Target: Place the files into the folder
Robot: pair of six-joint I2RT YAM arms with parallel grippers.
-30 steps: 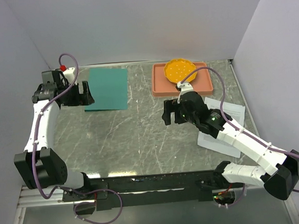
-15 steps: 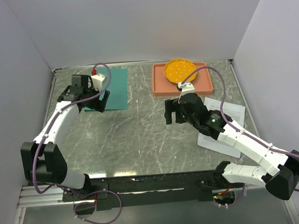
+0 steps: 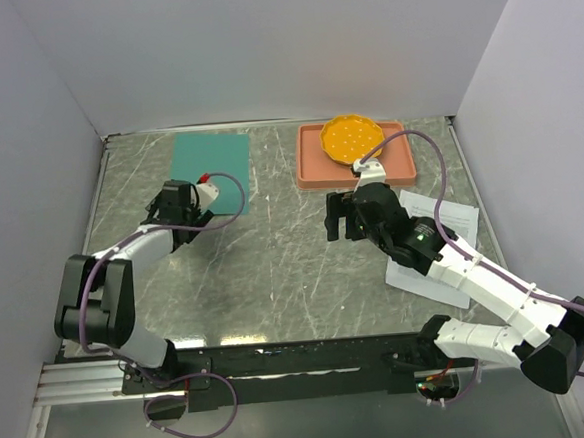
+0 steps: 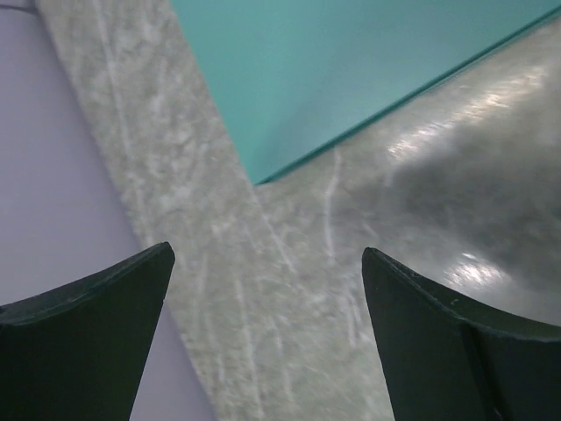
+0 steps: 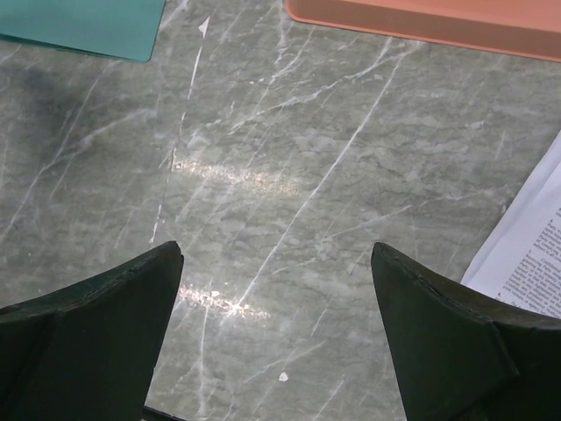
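Note:
The teal folder (image 3: 210, 167) lies shut and flat at the back left of the table. Its near corner (image 4: 351, 79) shows at the top of the left wrist view. My left gripper (image 3: 176, 215) hovers by the folder's near left corner, open (image 4: 267, 254), with only bare table between its fingers. The files (image 3: 456, 219), white printed sheets, lie at the right, partly under my right arm; one edge (image 5: 529, 253) shows in the right wrist view. My right gripper (image 3: 334, 219) hangs open (image 5: 276, 250) over bare table in the middle, left of the files, holding nothing.
A salmon-pink tray (image 3: 314, 173) sits at the back right with a yellow-orange plate (image 3: 353, 138) in it; the tray's near wall (image 5: 421, 22) shows in the right wrist view. Lavender walls close in the left, back and right sides of the marble table (image 3: 266, 271).
My left arm has swung in from the far-left wall and come down by the folder's near left corner. The right arm has barely moved. Both grippers stay open.

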